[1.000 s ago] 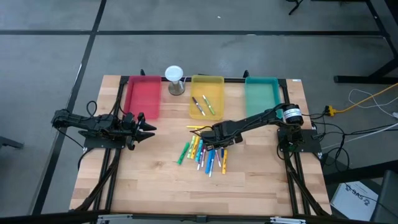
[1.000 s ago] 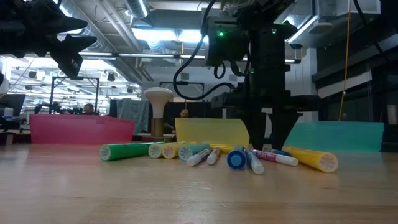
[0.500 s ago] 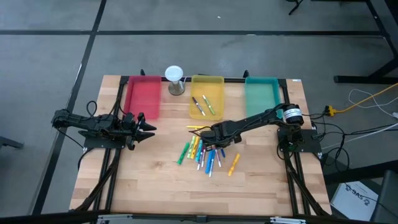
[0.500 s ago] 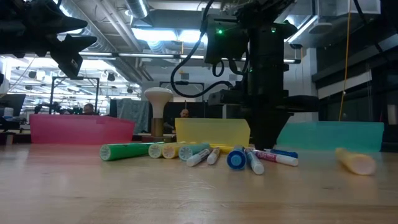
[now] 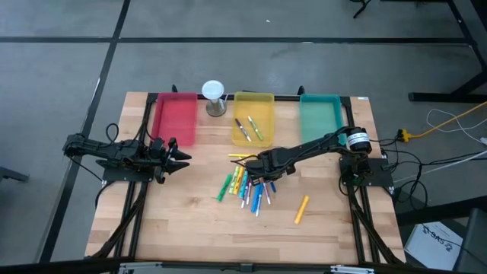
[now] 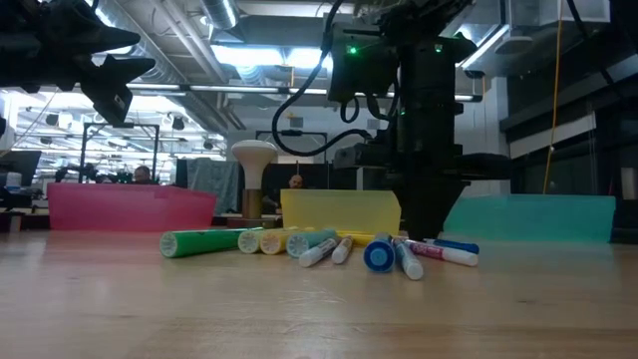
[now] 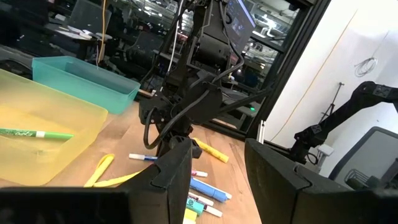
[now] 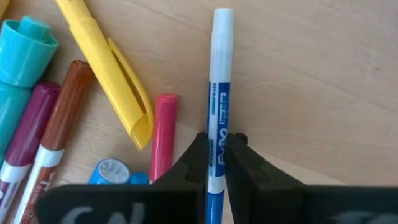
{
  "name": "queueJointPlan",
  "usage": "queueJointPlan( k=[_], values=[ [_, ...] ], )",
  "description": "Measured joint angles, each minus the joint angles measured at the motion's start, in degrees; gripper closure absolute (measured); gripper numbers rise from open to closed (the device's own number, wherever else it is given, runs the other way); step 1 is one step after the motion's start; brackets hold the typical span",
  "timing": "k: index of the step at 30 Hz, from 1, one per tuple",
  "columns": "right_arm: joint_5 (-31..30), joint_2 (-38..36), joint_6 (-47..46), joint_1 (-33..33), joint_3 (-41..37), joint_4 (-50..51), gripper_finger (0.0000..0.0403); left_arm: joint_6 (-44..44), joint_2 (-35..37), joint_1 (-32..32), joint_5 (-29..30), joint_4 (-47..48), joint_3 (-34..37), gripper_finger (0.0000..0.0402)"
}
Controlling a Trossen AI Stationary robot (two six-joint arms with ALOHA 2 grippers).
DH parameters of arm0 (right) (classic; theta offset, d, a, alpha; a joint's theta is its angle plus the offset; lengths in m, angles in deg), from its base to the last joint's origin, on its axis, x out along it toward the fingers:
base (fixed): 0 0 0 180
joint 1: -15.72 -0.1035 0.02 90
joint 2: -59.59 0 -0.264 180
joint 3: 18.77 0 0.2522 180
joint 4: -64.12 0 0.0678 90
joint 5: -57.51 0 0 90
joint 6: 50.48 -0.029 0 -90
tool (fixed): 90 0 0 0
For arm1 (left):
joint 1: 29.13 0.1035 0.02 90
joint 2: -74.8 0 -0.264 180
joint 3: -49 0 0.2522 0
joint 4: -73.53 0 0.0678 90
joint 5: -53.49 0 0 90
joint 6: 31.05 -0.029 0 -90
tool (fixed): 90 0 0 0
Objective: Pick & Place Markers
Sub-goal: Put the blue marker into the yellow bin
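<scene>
A heap of markers [image 5: 247, 186] in yellow, green, blue and orange lies on the wooden table's middle. My right gripper [image 5: 266, 173] points down at the heap's far right side, shut on a blue-and-white marker [image 8: 220, 81]. A single yellow-orange marker [image 5: 302, 208] lies apart, toward the near right. The yellow tray [image 5: 262, 103] holds two markers [image 5: 249, 128]. My left gripper [image 5: 183, 158] hovers open over the table's left side, holding nothing. My right gripper pinches the blue-and-white marker's barrel [image 8: 219, 140], around its middle, between the two fingers [image 8: 198, 163]. The fingers come from above, pointing down, and lie across the marker. The marker stays flat and appears to rest on the table, its white end pointing away from the fingers.
A red tray [image 5: 175, 118], the yellow tray and a teal tray [image 5: 319, 118] stand in a row along the far edge, with a white-topped hourglass-like object [image 5: 214, 97] between red and yellow. Bare wood lies near the front edge and at the left.
My right gripper has shut on the blue-and-white marker without shifting place. The yellow-orange marker that lay beside its fingers has rolled away from the heap toward the table's near right, out of the low view.
</scene>
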Motion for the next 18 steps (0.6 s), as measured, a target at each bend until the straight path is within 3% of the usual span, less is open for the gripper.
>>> queueJointPlan(
  k=[18],
  values=[
    [0.0, 0.0, 1.1, 0.0, 0.0, -0.2, 0.0371, 0.0, 0.0, 0.0, 0.0, 0.0, 0.0, 0.0258]
  ],
)
